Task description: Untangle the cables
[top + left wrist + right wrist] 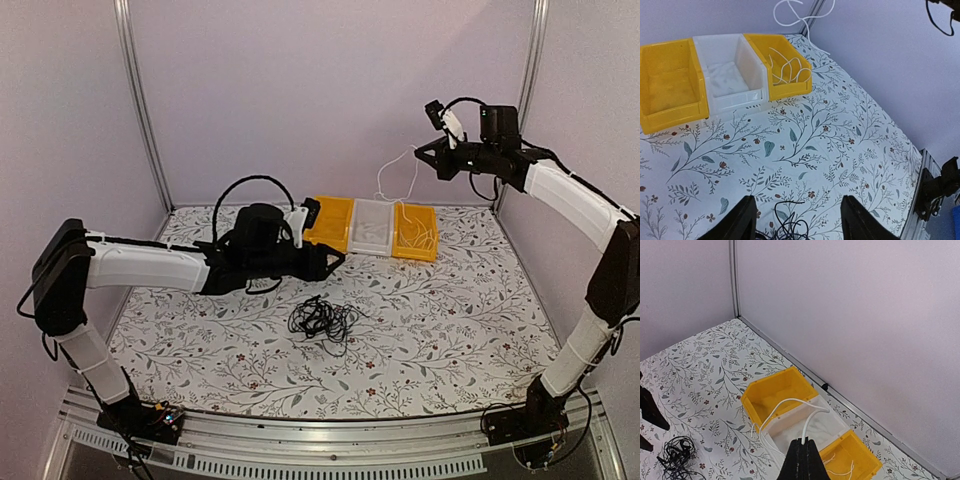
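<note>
The black cables [322, 320] lie as a wiry clump on the floral table, also seen in the right wrist view [677, 454]. My left gripper [336, 258] is open just above and behind the clump; a few of its strands [787, 222] show between the fingers [742, 220] of my left gripper [797, 222]. My right gripper [420, 154] is high at the back right, shut on a thin white cable [383, 178] that hangs in loops over the bins. In its own view my right gripper [803, 450] pinches the white cable [790, 399].
Three bins stand in a row at the back: a yellow one [330, 222], a white one [372, 228], and a yellow one [415, 232] with several white cables in it [787, 67]. Purple walls and metal posts close in the back and sides.
</note>
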